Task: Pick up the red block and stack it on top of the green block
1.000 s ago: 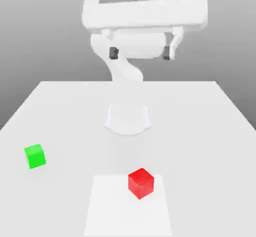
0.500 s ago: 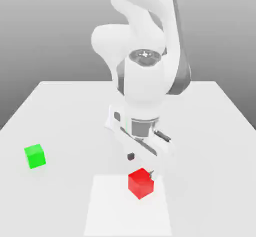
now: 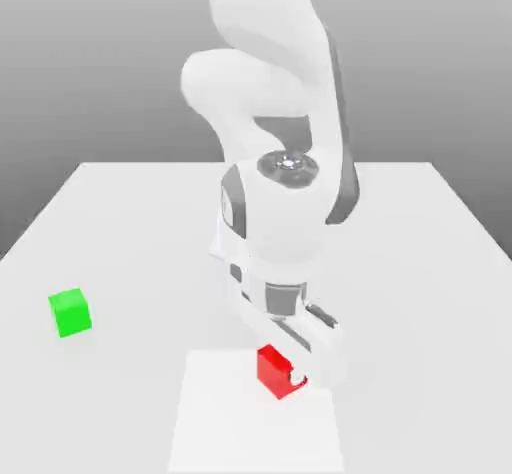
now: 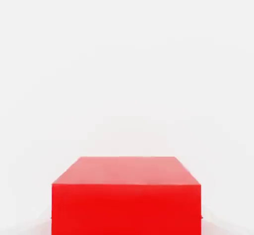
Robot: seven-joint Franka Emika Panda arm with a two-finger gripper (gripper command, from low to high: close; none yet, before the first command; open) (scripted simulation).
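The red block [image 3: 268, 368] rests on a lighter square patch [image 3: 220, 422] near the table's front. My gripper [image 3: 282, 370] has come straight down over it and is closed on the block's sides. One white finger [image 3: 298, 377] shows against the block's side towards the exterior view's right, and the other is hidden behind the block. The hand view has the red block [image 4: 126, 197] very close, with its top face and one side showing. The green block [image 3: 70, 312] sits alone on the table, far off to the exterior view's left.
The white table [image 3: 420, 262] stretches back to the arm's base. My own arm [image 3: 280, 212] towers over the middle and hides the table behind it. The table's front edge is out of view.
The arm swung down from high above the table and the gripper dropped onto the red block, now level with it. Neither block has moved.
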